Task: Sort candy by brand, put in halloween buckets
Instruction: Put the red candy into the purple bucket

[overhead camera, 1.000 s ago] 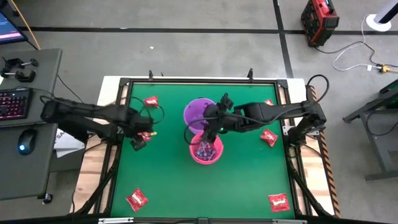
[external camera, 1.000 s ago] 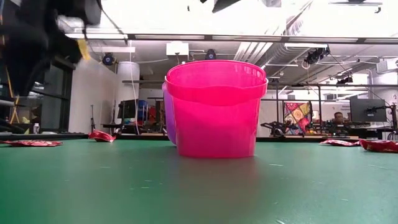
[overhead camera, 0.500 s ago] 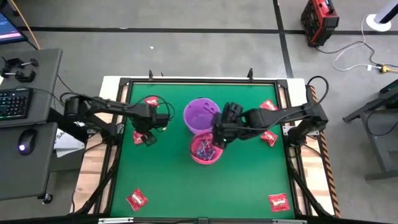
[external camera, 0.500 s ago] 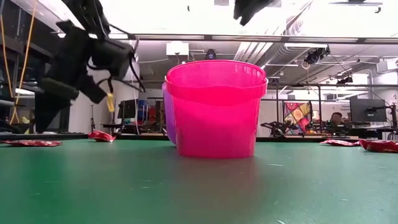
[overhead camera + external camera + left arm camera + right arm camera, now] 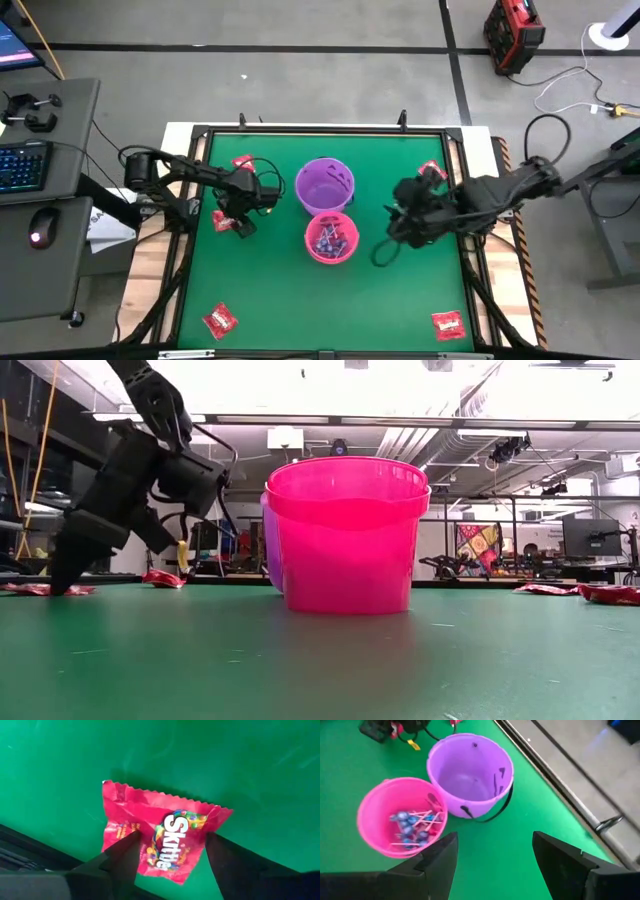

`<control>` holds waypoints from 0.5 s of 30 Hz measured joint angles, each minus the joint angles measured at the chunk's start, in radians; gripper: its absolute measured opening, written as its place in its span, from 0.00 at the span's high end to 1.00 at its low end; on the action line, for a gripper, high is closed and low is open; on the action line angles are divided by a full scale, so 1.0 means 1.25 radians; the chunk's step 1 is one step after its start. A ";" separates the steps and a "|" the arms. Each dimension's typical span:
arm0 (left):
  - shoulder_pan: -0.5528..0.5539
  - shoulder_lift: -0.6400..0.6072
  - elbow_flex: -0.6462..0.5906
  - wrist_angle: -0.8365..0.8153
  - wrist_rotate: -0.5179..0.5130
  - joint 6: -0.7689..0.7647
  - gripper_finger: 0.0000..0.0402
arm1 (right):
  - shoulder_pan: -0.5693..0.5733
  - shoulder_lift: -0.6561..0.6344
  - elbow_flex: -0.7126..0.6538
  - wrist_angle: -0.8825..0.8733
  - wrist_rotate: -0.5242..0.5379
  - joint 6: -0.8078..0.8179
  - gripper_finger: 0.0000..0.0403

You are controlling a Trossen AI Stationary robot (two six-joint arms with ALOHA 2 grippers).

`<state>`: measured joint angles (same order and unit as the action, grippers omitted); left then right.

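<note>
- The left gripper (image 5: 170, 855) sits at about 9 o'clock on the green felt-like desk (image 5: 270, 290). Its dark fingers (image 5: 122, 855) are spread wide astride a flat red Skittles packet (image 5: 162, 837) with crimped, zigzag ends. The packet lies on the cloth, not lifted.
- More red packets lie around the desk: one at 10 o'clock (image 5: 242, 162), one at 7 o'clock (image 5: 220, 320), one at 5 o'clock (image 5: 449, 323) and one at 2 o'clock (image 5: 431, 170).
- The purple bucket (image 5: 324, 185) stands near the desk's centre. It is smooth round plastic with a thin black handle and looks empty inside.
- The pink bucket (image 5: 331, 239) touches it on the 6 o'clock side. It is glossy and translucent, and holds lollipops (image 5: 412, 827) with blue wrapped heads on thin white sticks.
- The right gripper (image 5: 492, 855) hovers at about 3 o'clock, just beside the buckets, jaws parted and empty.
</note>
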<state>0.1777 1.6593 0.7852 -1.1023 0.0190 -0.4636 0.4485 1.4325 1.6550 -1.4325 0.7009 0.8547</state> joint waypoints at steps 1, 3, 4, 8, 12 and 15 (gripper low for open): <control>-0.001 0.002 -0.001 -0.001 0.004 0.009 0.49 | 0.017 -0.016 -0.016 0.000 0.008 0.027 0.38; -0.007 0.002 0.001 -0.005 0.004 0.016 0.58 | 0.052 -0.043 -0.046 0.000 0.035 0.078 0.38; -0.009 -0.001 0.004 -0.005 0.002 0.016 0.65 | 0.069 -0.054 -0.062 0.000 0.047 0.102 0.38; -0.013 -0.033 0.038 0.008 0.001 0.000 0.94 | 0.124 -0.090 -0.115 -0.001 0.068 0.176 0.38; -0.013 -0.108 0.119 -0.024 0.001 -0.022 0.95 | 0.171 -0.111 -0.134 -0.007 0.091 0.218 0.38; -0.016 -0.176 0.217 -0.034 -0.008 -0.052 0.98 | 0.197 -0.122 -0.132 -0.006 0.134 0.219 0.38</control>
<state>0.1576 1.4394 1.0565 -1.1449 0.0091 -0.5286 0.6943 1.2806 1.4895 -1.4401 0.8678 1.1289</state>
